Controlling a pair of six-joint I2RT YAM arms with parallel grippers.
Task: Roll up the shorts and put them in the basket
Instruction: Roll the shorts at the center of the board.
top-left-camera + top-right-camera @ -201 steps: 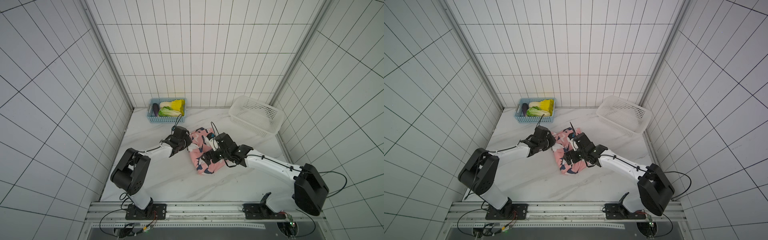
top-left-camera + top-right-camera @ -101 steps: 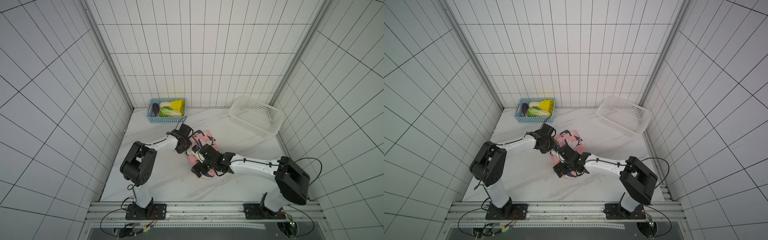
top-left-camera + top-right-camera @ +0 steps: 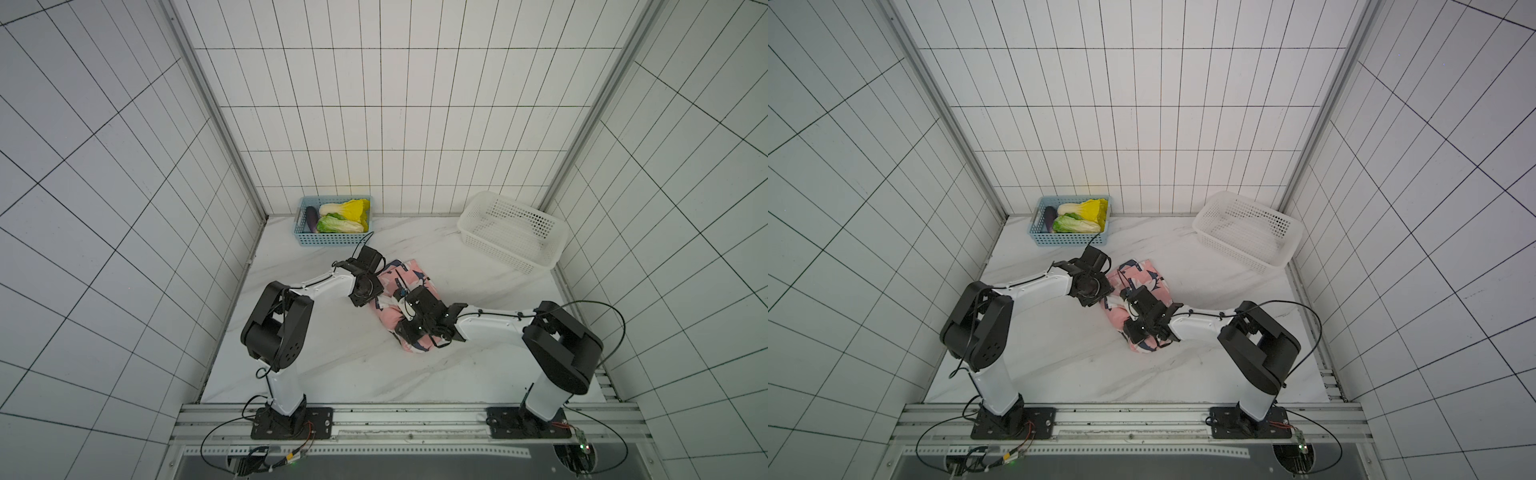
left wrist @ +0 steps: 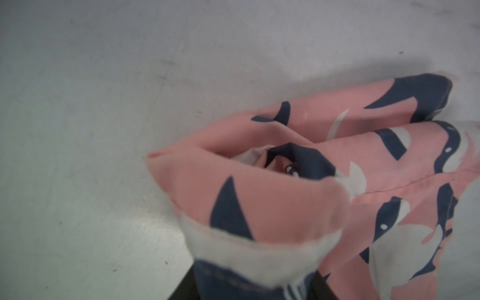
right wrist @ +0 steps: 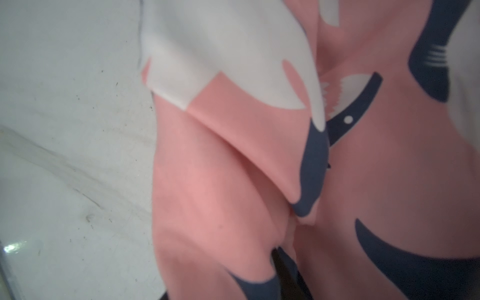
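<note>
Shorts, pink shark-print, bundled. Left gripper and right gripper against shorts; fingertips buried, grip cannot be told.

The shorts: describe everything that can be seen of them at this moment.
The shorts are soft pink cloth printed with navy-and-white sharks, bunched into a loose, partly rolled bundle with open folds at one end, lying mid-table on the white marbled tabletop. The left pincer meets its left side; the right pincer sits over its near part. Whether either grips it is hidden.
</note>
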